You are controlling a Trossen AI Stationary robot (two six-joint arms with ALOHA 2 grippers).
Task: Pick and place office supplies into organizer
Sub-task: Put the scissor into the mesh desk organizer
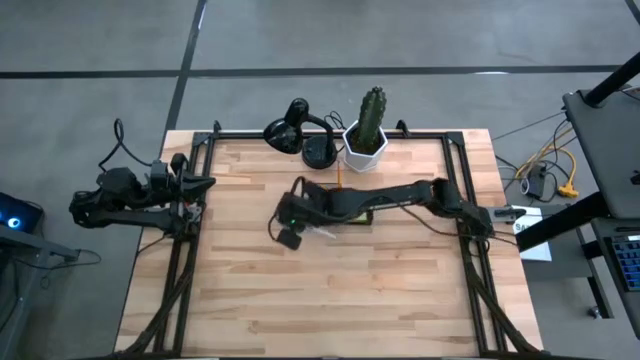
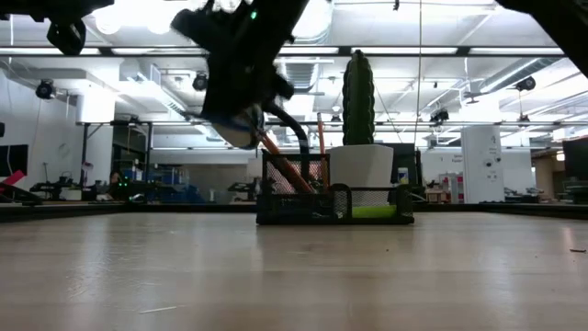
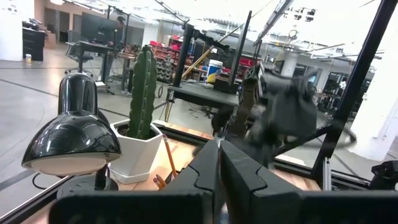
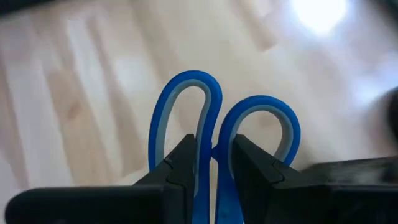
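Note:
My right gripper (image 4: 214, 152) is shut on the blue-handled scissors (image 4: 214, 118), held above the wooden table to the left of the organizer (image 2: 335, 204) in the low view. The black mesh organizer holds orange pencils (image 2: 292, 173) leaning in its tall compartment and a lime-green sticky-note pad (image 2: 372, 211) in its low part. In the high view my right arm reaches across the organizer (image 1: 358, 216) and hides most of it. My left gripper (image 3: 217, 163) waits shut at the table's left edge (image 1: 205, 183). My right gripper pinches the scissors where the two handle loops meet (image 4: 214, 148), one finger (image 4: 180, 163) inside each loop. The fingers slant down toward the table. The loops stick out past the fingertips, clear of the table. The blades are hidden behind the fingers.
A cactus in a white hexagonal pot (image 1: 368, 138) and a black desk lamp (image 1: 296, 130) stand at the table's far edge, just behind the organizer. Bare wood lies near and to the left of my right gripper (image 1: 296, 222). Black frame rails (image 1: 185, 260) run along both sides.

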